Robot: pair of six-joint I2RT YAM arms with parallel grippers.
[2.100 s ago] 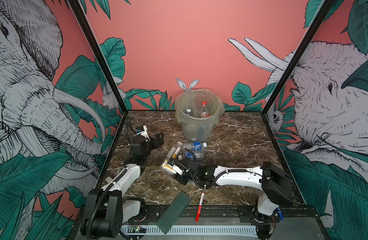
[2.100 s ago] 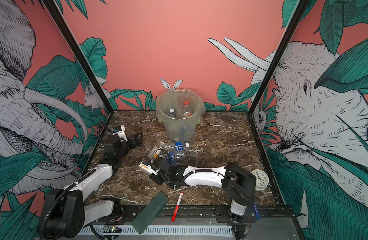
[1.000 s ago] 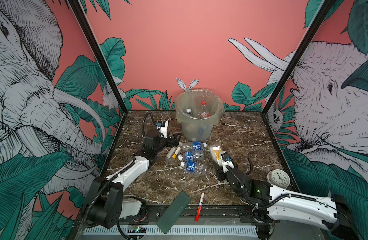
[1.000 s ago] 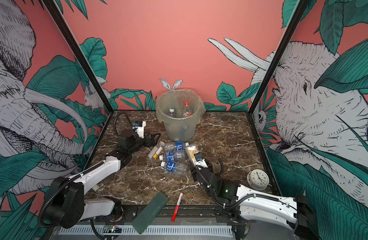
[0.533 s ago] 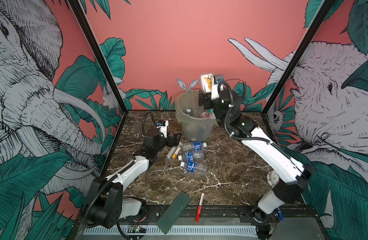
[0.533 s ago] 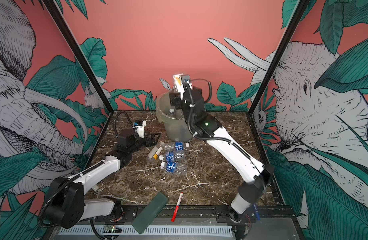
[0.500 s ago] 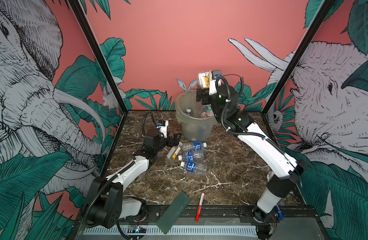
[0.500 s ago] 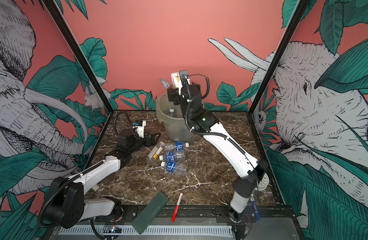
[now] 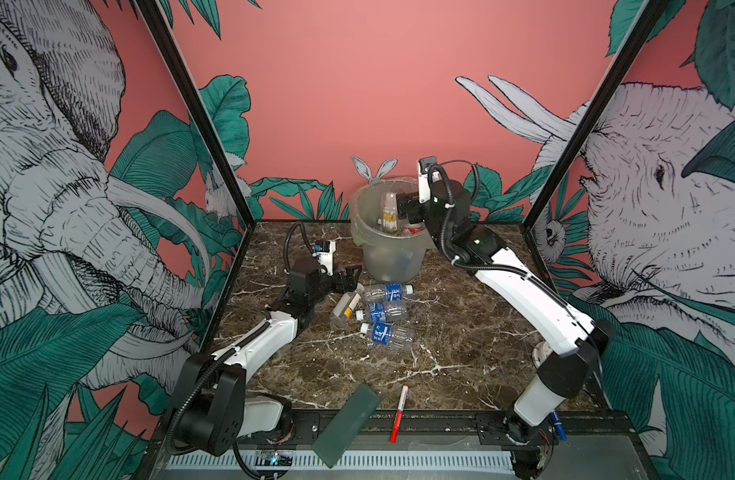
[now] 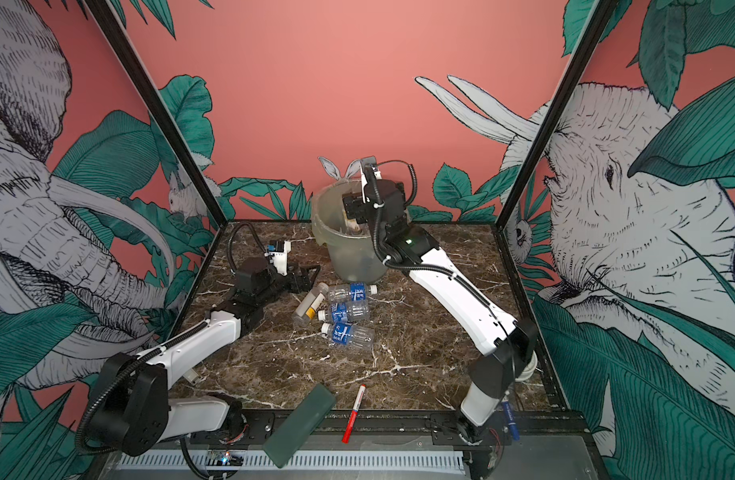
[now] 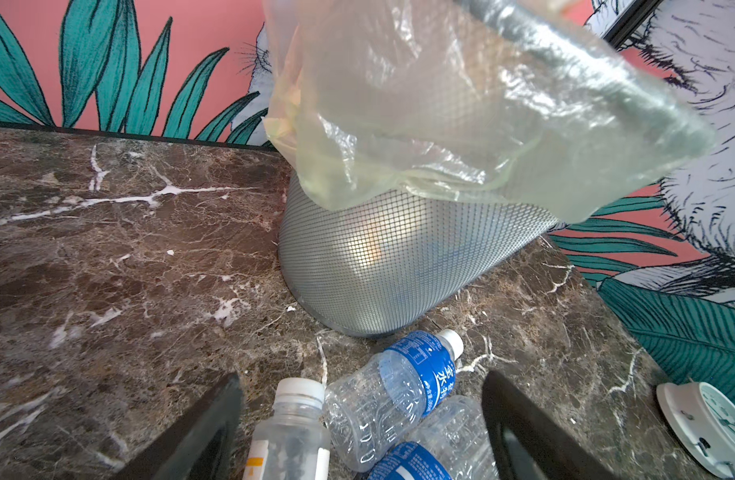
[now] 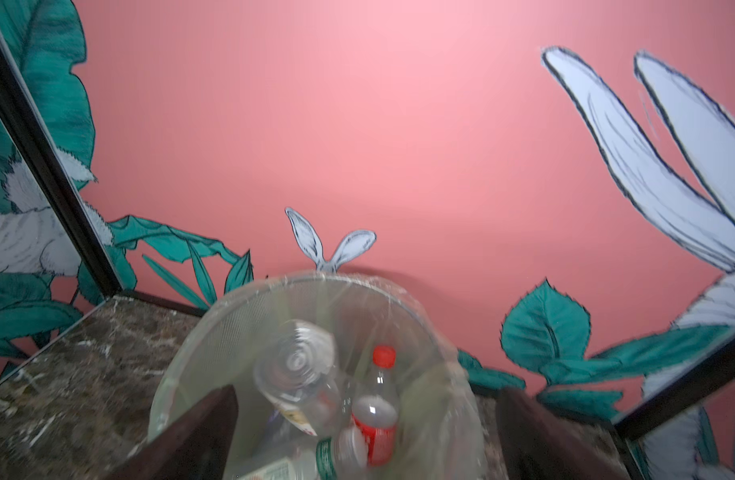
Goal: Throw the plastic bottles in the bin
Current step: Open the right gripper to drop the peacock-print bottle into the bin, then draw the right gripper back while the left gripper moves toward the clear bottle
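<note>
**Right claw open over the bin**

My right claw (image 9: pixel 402 211) hangs over the bin (image 9: pixel 393 259), jaws spread wide, holding nothing. A yellow-labelled bottle (image 9: pixel 388 214) is inside the rim, clear of my fingers, near a red-labelled bottle (image 12: pixel 376 411). My left claw (image 9: pixel 348 276) is low over the table (image 9: pixel 461 332), jaws apart and empty, just beside four bottles (image 9: pixel 388 292) lying by the bin's foot
</note>
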